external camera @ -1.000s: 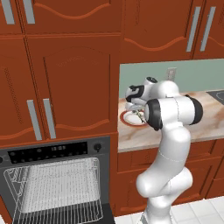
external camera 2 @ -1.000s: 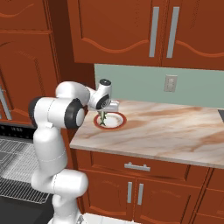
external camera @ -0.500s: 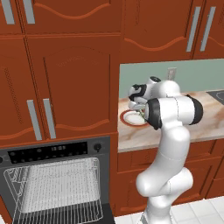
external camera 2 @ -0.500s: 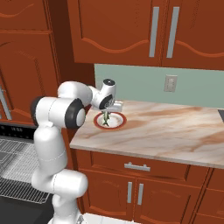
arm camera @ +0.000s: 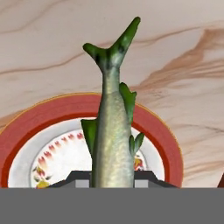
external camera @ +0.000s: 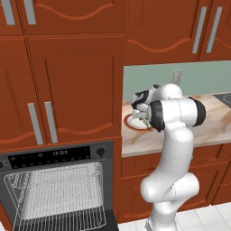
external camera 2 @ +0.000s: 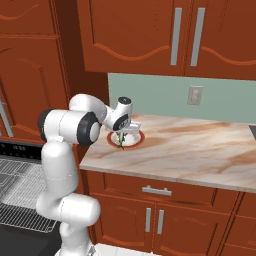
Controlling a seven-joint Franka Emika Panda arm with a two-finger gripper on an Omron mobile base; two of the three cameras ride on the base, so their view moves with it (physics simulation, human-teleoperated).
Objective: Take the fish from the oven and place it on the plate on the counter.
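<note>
Gripper (external camera 2: pixel 121 141) closed down tight on the fish (arm camera: pixel 111 131), jaws held well apart with the body pinched between them. Fish hangs from the fingers, tail fin pointing away from the hand, a slender greenish-yellow body with small green fins. Seen from the hand, it lies across the plate (arm camera: pixel 155 127), with the tail reaching past the red rim over the bare counter (arm camera: pixel 52 48). From the right base camera the fish (external camera 2: pixel 121 142) dangles just above the plate (external camera 2: pixel 136 141), which sits near the counter's (external camera 2: pixel 200 150) left end, close to the back wall. Whether the fish tip touches the plate cannot be told. Left base camera shows the gripper (external camera: pixel 144 121) over the plate (external camera: pixel 131 122), and the oven (external camera: pixel 54 155) below to the left, door down, wire rack (external camera: pixel 58 189) showing.
</note>
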